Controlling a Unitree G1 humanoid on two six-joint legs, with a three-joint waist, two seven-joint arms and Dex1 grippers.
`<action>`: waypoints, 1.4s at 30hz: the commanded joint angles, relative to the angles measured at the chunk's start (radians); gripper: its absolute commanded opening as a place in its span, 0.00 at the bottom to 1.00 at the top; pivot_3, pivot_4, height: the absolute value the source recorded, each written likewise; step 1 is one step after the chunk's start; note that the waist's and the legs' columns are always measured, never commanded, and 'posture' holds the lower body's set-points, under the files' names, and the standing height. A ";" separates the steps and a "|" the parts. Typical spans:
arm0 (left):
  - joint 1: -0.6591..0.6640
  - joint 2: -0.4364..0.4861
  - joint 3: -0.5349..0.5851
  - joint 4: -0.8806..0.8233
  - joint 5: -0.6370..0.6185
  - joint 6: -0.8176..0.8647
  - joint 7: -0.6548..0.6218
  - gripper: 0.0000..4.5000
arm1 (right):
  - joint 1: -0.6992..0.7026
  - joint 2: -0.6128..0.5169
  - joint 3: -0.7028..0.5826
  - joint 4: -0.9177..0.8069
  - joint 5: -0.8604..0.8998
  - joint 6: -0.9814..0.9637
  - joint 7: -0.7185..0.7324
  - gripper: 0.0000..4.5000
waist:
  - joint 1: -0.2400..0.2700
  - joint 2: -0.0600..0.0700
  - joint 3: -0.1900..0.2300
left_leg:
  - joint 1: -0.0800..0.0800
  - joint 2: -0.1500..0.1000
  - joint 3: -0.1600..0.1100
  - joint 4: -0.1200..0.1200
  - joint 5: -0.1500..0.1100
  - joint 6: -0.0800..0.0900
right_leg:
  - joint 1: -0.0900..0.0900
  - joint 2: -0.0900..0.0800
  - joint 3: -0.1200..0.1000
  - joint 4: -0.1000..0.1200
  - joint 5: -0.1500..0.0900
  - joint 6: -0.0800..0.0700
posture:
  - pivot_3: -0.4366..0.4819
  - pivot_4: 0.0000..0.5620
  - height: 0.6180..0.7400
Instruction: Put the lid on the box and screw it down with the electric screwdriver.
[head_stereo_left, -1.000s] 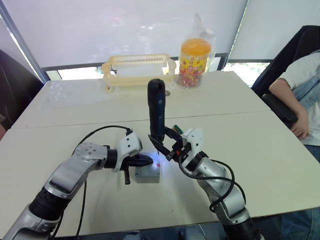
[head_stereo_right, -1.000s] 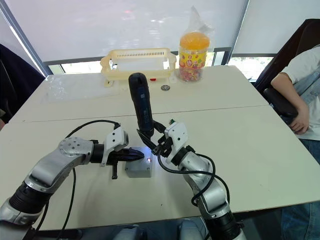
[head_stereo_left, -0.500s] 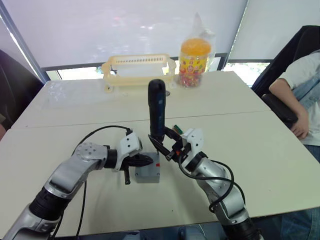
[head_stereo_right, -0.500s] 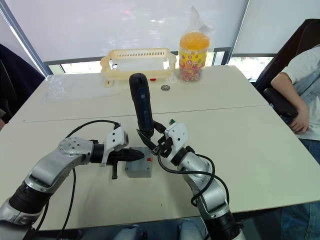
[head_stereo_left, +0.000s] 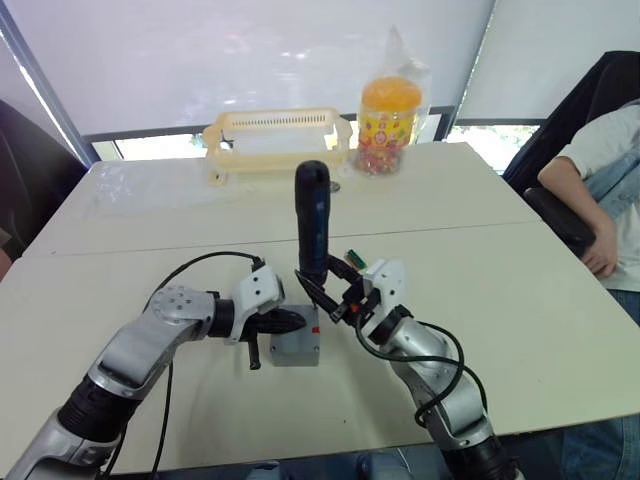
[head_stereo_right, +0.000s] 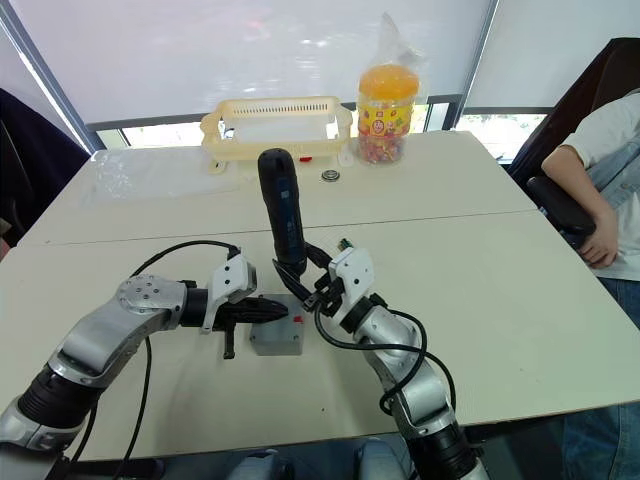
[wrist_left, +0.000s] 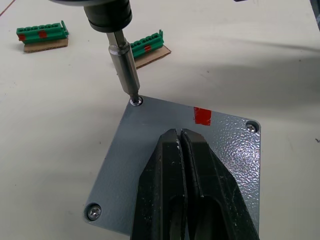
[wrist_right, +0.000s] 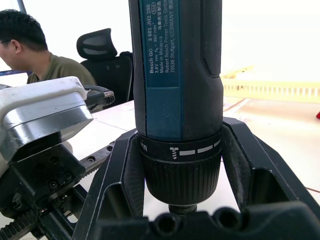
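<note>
The white counter (head_stereo_left: 520, 290) is carrying the grey box (head_stereo_left: 296, 347), a yellow basket (head_stereo_left: 277, 142), a candy jar (head_stereo_left: 388, 125) and two green connectors (wrist_left: 42, 36).

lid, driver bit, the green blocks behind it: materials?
The lid: grey, fine pebbled texture with soft sheen; looks like moulded plastic, painted metal not excluded. The electric screwdriver bit: bare bright metal, likely steel. Two green blocks: glossy ribbed plastic on brown, cardboard-like backing.

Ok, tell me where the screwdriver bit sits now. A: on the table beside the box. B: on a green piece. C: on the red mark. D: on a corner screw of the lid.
D: the screwdriver bit rests on a screw at one corner of the lid, short of the red mark.
</note>
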 joint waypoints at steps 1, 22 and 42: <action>0.028 0.019 -0.032 0.025 0.026 0.035 -0.001 0.01 | 0.011 -0.006 0.022 0.000 -0.015 -0.008 0.016 0.40 | 0.000 0.000 0.000 | 0.000 0.000 0.000 0.000 0.000 0.000 | 0.000 0.000 0.000 0.000 0.000 0.000 | 0.48 0.27 1.00; 0.021 0.020 -0.032 0.036 0.028 0.034 -0.003 0.01 | 0.021 -0.041 0.020 0.090 -0.051 0.044 0.031 0.40 | 0.000 -0.001 -0.001 | 0.009 0.000 -0.001 0.000 0.000 0.000 | 0.009 0.000 0.000 -0.001 -0.001 0.000 | 0.48 0.27 1.00; 0.042 0.024 -0.022 0.035 0.028 0.035 0.004 0.01 | 0.034 -0.032 0.028 0.167 -0.055 0.037 0.053 0.40 | 0.001 -0.004 -0.006 | 0.017 0.001 -0.001 -0.003 -0.001 0.001 | 0.016 0.000 0.000 -0.001 -0.005 0.001 | 0.48 0.27 1.00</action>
